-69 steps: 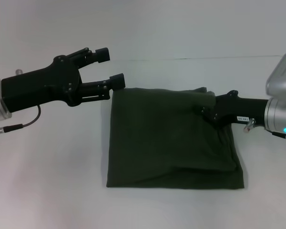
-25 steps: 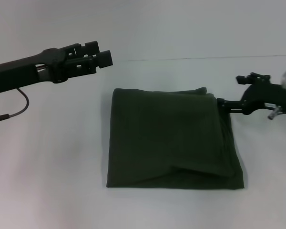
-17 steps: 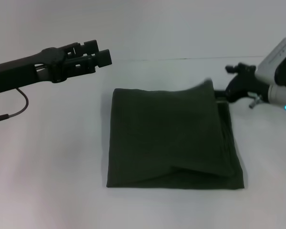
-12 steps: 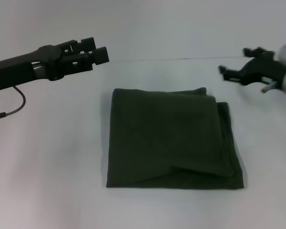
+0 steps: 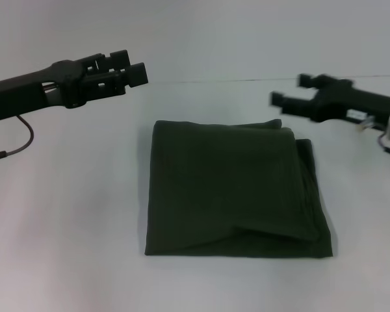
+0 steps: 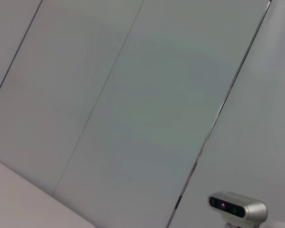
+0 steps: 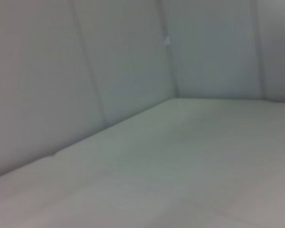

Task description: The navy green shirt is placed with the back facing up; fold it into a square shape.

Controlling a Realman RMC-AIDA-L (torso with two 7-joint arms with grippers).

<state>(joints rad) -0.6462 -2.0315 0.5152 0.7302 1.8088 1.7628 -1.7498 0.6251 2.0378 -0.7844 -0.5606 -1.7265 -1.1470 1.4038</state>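
The navy green shirt point(image 5: 234, 188) lies flat in the middle of the white table point(image 5: 71, 234), folded into a rough square with its plain side up and layered edges along its right side. My left gripper point(image 5: 128, 65) hovers open above the table beyond the shirt's far left corner, holding nothing. On the other side, my right gripper point(image 5: 291, 90) hangs open and empty in the air just past the far right corner. Neither wrist view shows the shirt or any fingers.
The table's far edge point(image 5: 247, 80) runs just behind the shirt, against a pale wall. The left wrist view shows wall panels and a small silver camera unit point(image 6: 237, 207). Wall and bare tabletop point(image 7: 190, 171) fill the right wrist view.
The right gripper let go of the shirt's far right corner, which fell flat, then rose and swung clear. The left gripper lifted away from the far left corner.
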